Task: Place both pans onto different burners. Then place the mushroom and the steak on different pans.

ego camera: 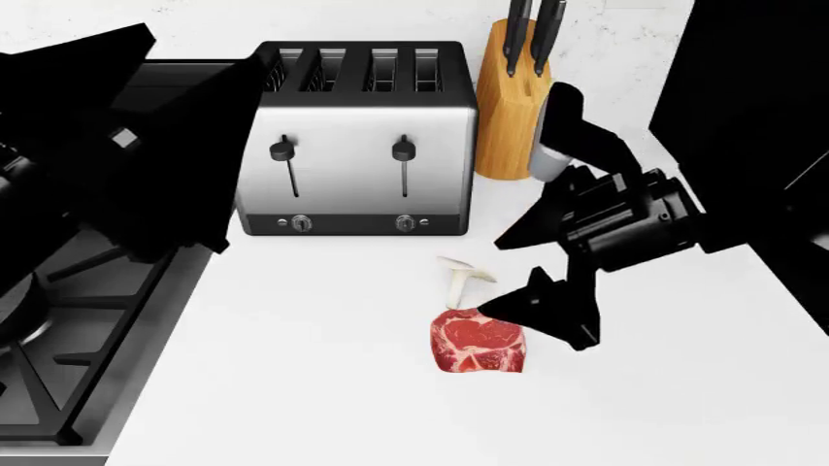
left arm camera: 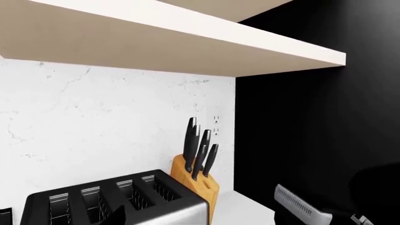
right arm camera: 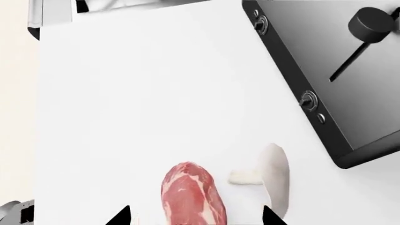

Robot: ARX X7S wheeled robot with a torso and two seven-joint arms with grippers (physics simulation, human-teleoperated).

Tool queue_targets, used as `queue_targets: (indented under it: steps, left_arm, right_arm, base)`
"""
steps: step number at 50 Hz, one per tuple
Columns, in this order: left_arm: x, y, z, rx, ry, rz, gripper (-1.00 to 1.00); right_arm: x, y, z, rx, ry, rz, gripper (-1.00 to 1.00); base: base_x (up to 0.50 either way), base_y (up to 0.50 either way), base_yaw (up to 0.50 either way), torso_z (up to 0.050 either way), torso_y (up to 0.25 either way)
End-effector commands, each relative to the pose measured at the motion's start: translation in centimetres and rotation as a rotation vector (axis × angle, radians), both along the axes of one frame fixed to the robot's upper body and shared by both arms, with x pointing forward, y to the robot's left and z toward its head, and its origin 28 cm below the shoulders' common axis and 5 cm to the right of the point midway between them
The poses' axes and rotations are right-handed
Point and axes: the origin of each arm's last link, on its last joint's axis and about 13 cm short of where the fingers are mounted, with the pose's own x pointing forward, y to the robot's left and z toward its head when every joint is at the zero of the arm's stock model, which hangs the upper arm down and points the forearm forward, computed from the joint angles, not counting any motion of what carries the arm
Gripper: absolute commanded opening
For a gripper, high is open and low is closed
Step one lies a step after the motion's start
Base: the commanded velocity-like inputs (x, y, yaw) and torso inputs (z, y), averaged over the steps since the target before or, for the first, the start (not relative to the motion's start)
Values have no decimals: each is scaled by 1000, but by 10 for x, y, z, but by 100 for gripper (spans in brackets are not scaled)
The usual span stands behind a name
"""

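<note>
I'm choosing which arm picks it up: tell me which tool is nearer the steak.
Right. The right tool hangs open just beside and above the steak on the white counter. The left tool sits far off over the stove side.

The steak (ego camera: 480, 342), a thick red raw cut marbled and rimmed with white fat, is laid flat on the white counter, clear of the stove. The mushroom (ego camera: 463, 278), small and pale cream, is tipped on its side just beside the steak at about its 11 o'clock, the flat cap turned away from the steak and the short stem directed toward it. A burner (ego camera: 16, 320) is partly seen under a black grate at the steak's 9 o'clock, well apart. No pan can be made out.
</note>
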Motion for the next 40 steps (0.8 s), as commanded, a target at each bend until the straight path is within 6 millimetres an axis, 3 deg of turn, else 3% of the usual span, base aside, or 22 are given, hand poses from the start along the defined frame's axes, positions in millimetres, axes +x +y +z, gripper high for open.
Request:
queue_targets:
  steps: [1, 40]
  left_arm:
    - [-2, -1, 2, 4, -5, 0, 100]
    - [-1, 1, 0, -5, 4, 0, 100]
  right_arm:
    - [3, 2, -10, -15, 28, 19, 100]
    - [21, 10, -38, -113, 98, 5, 100]
  base:
    - [0, 0, 0, 0, 0]
    - [0, 0, 0, 0, 0]
